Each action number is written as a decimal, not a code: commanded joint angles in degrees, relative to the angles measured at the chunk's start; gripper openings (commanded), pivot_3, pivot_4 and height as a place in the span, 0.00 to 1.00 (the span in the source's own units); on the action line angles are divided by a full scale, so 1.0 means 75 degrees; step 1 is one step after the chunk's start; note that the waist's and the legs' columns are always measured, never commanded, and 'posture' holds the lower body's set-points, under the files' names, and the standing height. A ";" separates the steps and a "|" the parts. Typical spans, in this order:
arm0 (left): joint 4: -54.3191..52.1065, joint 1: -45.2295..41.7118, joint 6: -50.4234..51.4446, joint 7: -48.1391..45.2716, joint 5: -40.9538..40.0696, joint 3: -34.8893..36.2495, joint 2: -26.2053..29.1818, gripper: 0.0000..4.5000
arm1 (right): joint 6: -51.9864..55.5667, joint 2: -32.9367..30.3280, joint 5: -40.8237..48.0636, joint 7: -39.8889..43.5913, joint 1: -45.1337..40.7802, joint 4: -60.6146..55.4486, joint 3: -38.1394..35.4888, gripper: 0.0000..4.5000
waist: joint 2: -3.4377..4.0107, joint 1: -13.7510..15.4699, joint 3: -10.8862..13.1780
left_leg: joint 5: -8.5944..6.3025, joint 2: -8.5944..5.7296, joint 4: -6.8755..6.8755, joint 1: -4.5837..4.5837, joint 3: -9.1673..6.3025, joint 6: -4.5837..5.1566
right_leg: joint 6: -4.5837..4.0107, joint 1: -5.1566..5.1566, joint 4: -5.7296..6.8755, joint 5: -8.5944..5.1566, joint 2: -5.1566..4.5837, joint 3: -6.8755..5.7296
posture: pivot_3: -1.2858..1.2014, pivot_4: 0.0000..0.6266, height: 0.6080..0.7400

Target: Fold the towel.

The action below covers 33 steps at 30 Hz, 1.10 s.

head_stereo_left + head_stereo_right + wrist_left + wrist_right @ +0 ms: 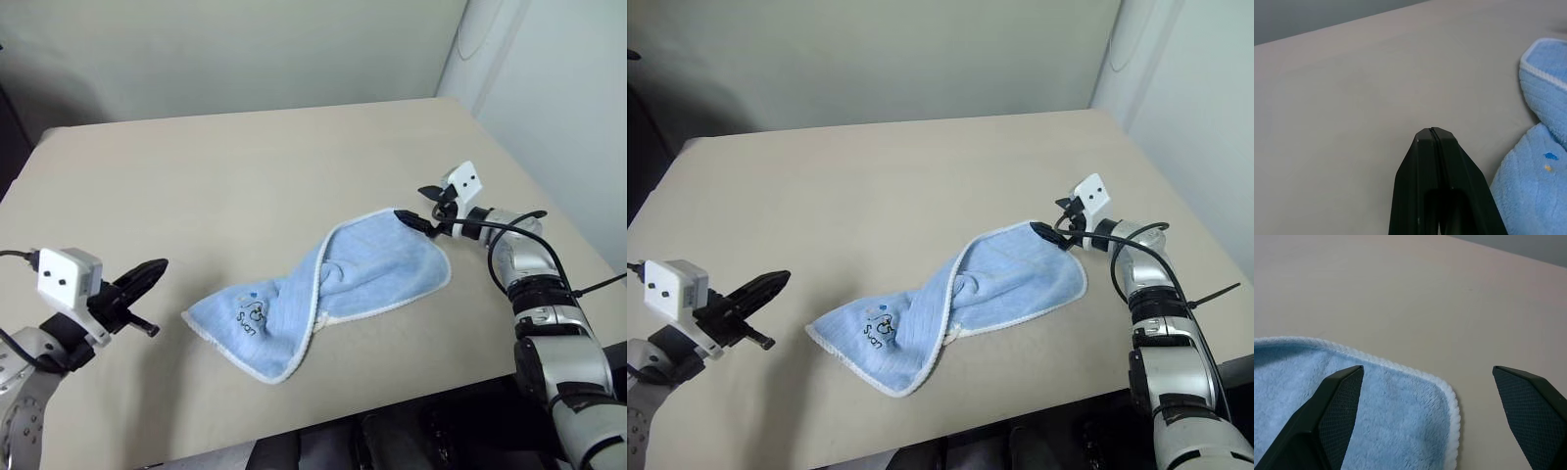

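Right wrist view puts us right at the action: the right gripper [1427, 382] has its two black fingers spread wide, straddling the rounded far corner of the towel [1376, 416], one finger over the blue pile, the other out over bare table [1400, 289]. Nothing is pinched yet; the white stitched edge lies flat between them.

From the head cameras, the towel [323, 294] sits on the near middle of the table, twisted through its centre like a bow, with the dark embroidered motif [252, 317] on the end nearer the left arm. The far right corner is just at the right gripper's [423, 217] tips. Over on the other side, the left gripper [147, 274] hangs above the table, apart from the cloth, fingers pressed tight together and holding nothing, a fact the left wrist view confirms with the two tips sealed in one seam.

So this looks like the grasp stage of a fold, corner lined up but not taken. My read on the next move: the right fingers need to close on that corner, low enough to catch the edging. That twist in the middle could fight any clean fold, so it probably wants flattening.
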 commanded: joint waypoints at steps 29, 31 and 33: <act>-0.0640 -0.0248 0.0061 -0.0202 -0.0059 -0.0828 -0.0058 0.00 | -0.0094 -0.0333 0.0183 0.0008 -0.0124 0.0249 -0.0192 0.99 | 0.0002 -0.0007 0.0001 | 0.0001 0.0002 -0.0002 0.0002 0.0001 -0.0002 | 0.0000 0.0002 -0.0001 0.0000 0.0001 -0.0001 | 0.52 0.24 1.00; -0.0663 -0.0266 0.0103 -0.0420 -0.0109 -0.0941 0.0058 0.00 | -0.0090 -0.0324 0.0210 -0.0054 -0.0070 0.0219 -0.0232 0.99 | 0.0002 -0.0006 0.0001 | 0.0001 0.0002 -0.0002 0.0004 0.0001 -0.0002 | 0.0000 0.0003 0.0000 0.0000 0.0001 -0.0001 | 0.52 0.24 1.00; -0.0818 -0.0338 0.0191 -0.0903 -0.0285 -0.1149 0.0339 0.00 | -0.0054 -0.0293 0.0231 -0.0062 -0.0011 0.0117 -0.0224 0.99 | 0.0002 0.0007 0.0001 | 0.0001 0.0002 -0.0001 0.0003 0.0001 -0.0002 | 0.0000 0.0003 0.0001 0.0000 0.0001 -0.0001 | 0.52 0.24 1.00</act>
